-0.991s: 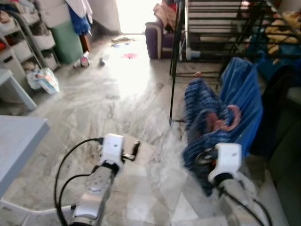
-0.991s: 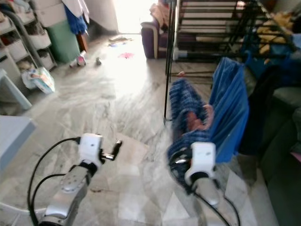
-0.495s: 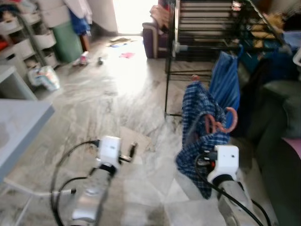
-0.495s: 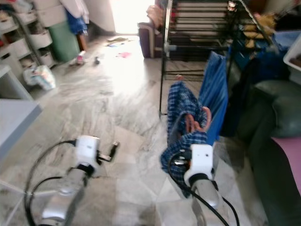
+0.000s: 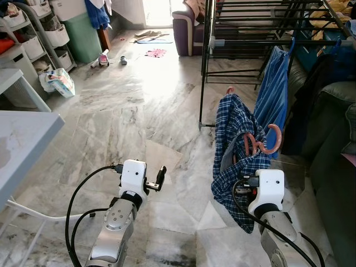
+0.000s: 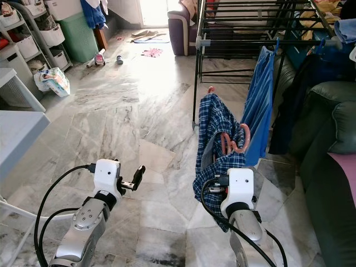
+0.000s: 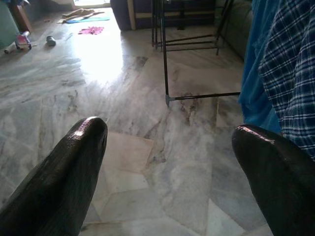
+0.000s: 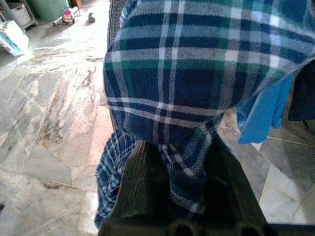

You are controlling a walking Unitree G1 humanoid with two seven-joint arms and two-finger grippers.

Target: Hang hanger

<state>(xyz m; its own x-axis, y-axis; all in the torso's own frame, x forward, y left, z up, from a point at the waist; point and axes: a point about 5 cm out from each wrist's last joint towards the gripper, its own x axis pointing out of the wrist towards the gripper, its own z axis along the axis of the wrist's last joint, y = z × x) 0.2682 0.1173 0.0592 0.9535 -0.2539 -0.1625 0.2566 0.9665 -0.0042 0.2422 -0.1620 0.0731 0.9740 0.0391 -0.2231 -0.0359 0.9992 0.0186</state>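
My right pincer grips the plaid shirt on its pink hanger — carried low, short of the drying rack. My left pincer is spread, holding nothing. Next I judge: step closer, lift the hook onto 1 rail.

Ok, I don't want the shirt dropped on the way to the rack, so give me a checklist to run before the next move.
1. Right tool shut on the blue plaid shirt: ok.
2. Pink plastic hanger inside the shirt: ok, its hook shows.
3. Left tool open and holding nothing: ok.
4. Black metal drying rack ahead of the robot: ok.
5. Free rail space beside the hanging blue garment: cannot tell.
6. Shirt hem off the marble floor: cannot tell.
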